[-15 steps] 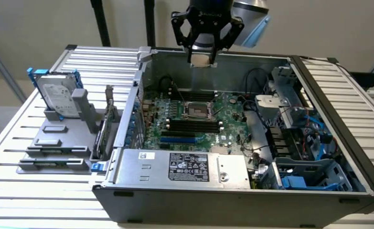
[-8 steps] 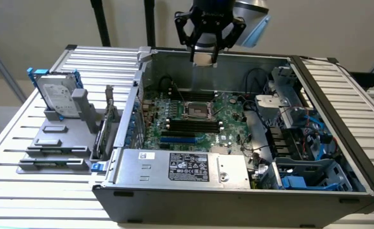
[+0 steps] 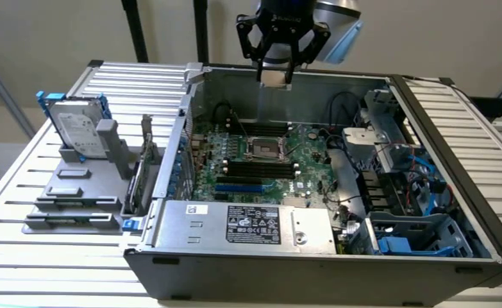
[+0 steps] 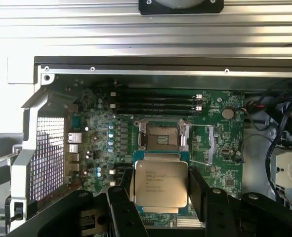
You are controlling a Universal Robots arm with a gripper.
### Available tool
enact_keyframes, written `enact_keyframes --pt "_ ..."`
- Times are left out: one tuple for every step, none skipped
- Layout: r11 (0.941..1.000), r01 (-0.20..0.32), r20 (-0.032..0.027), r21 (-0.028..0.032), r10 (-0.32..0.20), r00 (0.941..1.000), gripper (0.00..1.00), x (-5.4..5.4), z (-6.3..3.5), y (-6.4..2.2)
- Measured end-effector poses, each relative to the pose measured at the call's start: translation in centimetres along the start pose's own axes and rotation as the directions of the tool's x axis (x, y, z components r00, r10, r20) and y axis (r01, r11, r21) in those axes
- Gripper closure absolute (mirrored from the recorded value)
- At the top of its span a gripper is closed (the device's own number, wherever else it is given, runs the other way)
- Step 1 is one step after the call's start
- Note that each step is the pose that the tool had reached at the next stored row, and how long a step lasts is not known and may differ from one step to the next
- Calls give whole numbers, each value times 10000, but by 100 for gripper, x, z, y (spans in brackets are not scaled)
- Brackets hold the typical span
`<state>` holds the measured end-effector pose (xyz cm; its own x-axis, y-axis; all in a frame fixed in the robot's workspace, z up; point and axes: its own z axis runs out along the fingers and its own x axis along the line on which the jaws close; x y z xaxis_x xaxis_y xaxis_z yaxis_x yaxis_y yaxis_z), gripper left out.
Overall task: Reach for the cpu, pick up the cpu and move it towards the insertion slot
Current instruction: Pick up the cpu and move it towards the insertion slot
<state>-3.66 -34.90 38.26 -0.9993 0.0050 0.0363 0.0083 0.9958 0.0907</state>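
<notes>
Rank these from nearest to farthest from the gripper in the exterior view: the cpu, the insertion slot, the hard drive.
1. The cpu, held in the gripper in front of the case's back wall.
2. The insertion slot, on the green board below.
3. The hard drive, upright outside the case, on the exterior view's left.

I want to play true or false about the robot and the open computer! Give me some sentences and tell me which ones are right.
1. The end effector holds the cpu between its fingers. True.
2. The cpu is already sitting in the insertion slot. False: it is held above the board, and the slot has no chip in it.
3. The computer case lies open so the green board shows. True.
4. The hard drive lies flat inside the case. False: it stands upright in a grey holder outside the case, on the exterior view's left.
5. The cpu's silver top has writing on it. True.
</notes>
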Motion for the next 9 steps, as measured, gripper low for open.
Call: enact_keyframes --pt "10000 -28 4 -1 28 10000 46 -1 1 8" --pt "10000 -52 8 -2 52 10000 46 -1 3 18" --pt "10000 -73 13 -3 73 10000 46 -2 5 29" --pt "10000 -89 18 -4 89 10000 46 -2 7 40" --pt "9999 -104 21 -4 104 9999 46 -2 8 50" --pt "9999 -113 30 -11 113 9999 46 -2 10 61" --pt "9999 -119 35 -15 119 9999 46 -3 11 72" --pt "9999 -124 44 -25 124 9999 46 -4 14 84" --pt "9999 -130 51 -35 130 9999 46 -4 15 94"
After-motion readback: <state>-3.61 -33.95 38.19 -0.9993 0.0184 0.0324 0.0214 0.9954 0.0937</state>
